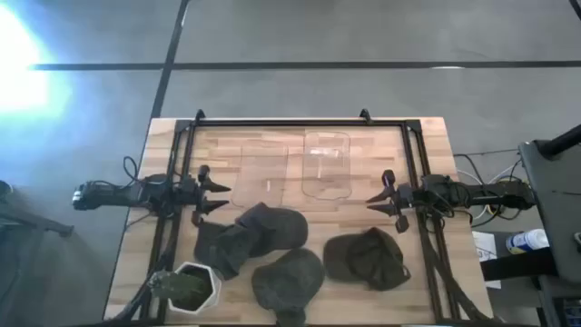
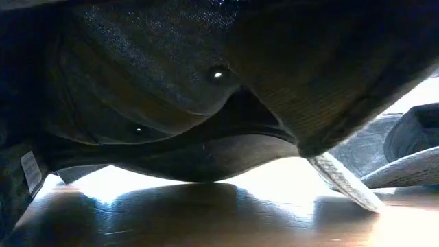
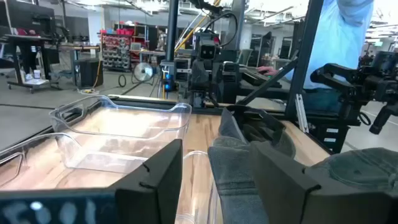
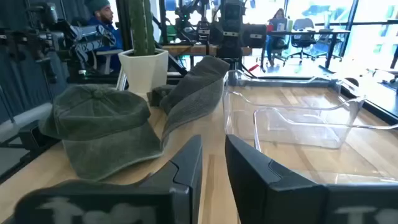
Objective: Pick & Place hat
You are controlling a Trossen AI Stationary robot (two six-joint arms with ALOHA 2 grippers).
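Observation:
Four dark green hats lie on the near half of the wooden table: two near the left arm, one at the near edge, one near the right arm. My left gripper hovers open at the table's left, pointing right; in its wrist view a hat stands just ahead. My right gripper hovers open at the table's right, pointing left, with the right hat beside it. In the low view, a hat fills most of the picture, its brim on the table.
Two clear plastic trays sit between the grippers on the far half of the table. A white pot with a cactus stands at the near left corner. A black frame borders the table. People and lab equipment show beyond it.

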